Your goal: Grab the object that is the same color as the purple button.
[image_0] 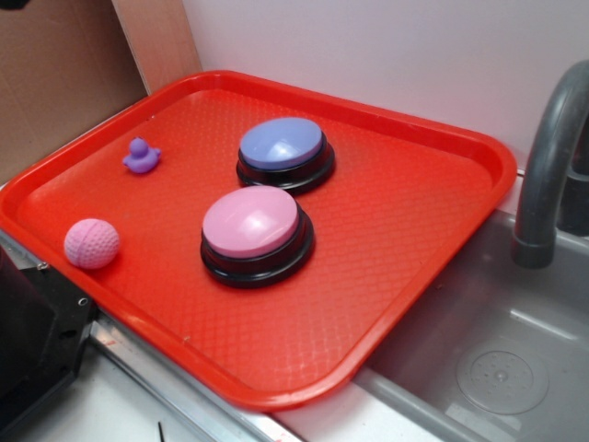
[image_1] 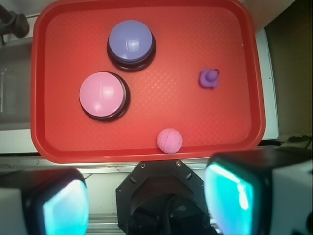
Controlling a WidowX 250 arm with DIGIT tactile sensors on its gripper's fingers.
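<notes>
A red tray (image_0: 442,239) with a waffle-textured floor sits beside a grey sink (image_0: 497,368), and everything of interest lies on it. The purple duck (image_0: 141,157) stands upright near the tray's far left corner in the exterior view, well apart from both buttons and from the pink ball (image_0: 92,243). It is very small, much smaller than either button. In the exterior view its head rises from about the middle of the body, with a small part sticking out on each side; the beak is too small to make out. From the wrist camera the duck (image_1: 209,78) shows as a rounded blob with the head toward the top of the picture, alone on bare tray floor on the right side. The purple button (image_0: 282,152) sits near the tray's middle, toward the back, with the pink button (image_0: 255,233) just beside it, nearer the camera. The gripper (image_1: 151,200) hangs above the tray's near edge, touching nothing; its fingers (image_1: 234,196) stand wide apart at the bottom of the wrist view, with nothing between them.
</notes>
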